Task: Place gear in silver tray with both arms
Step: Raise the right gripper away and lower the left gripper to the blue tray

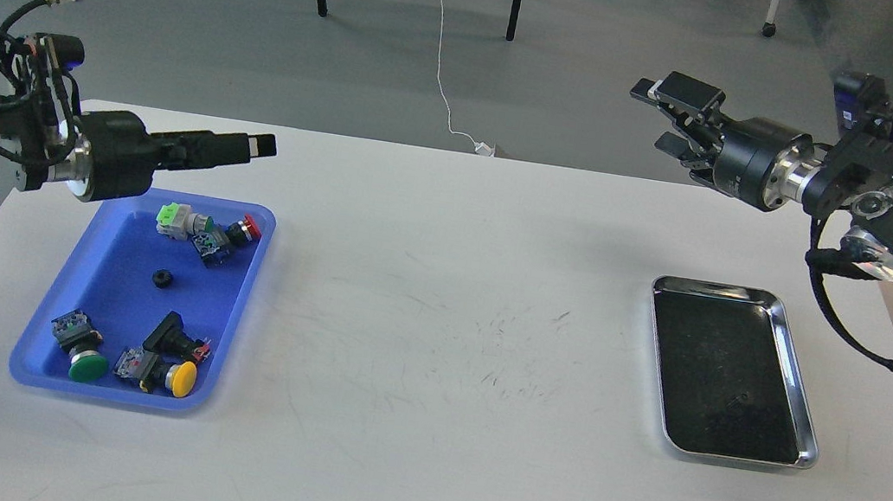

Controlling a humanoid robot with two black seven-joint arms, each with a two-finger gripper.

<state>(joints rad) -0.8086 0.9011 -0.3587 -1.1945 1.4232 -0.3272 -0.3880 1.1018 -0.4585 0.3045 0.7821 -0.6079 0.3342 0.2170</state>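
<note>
The gear (162, 279) is a small black ring lying in the middle of the blue tray (121, 235) at the left. The silver tray (798, 374) lies at the right with a bare dark bottom. My left gripper (256, 145) points right, level, high above the blue tray's far edge; I see it side-on, so its fingers merge into one bar. My right gripper (675, 118) is open and empty. It hovers above the table's far edge, beyond the silver tray, and points left.
The blue tray also holds several push-button switches with green (87, 365), yellow (182, 378) and red (249, 228) caps around the gear. A white cable (442, 66) and chair legs stand on the floor beyond the table.
</note>
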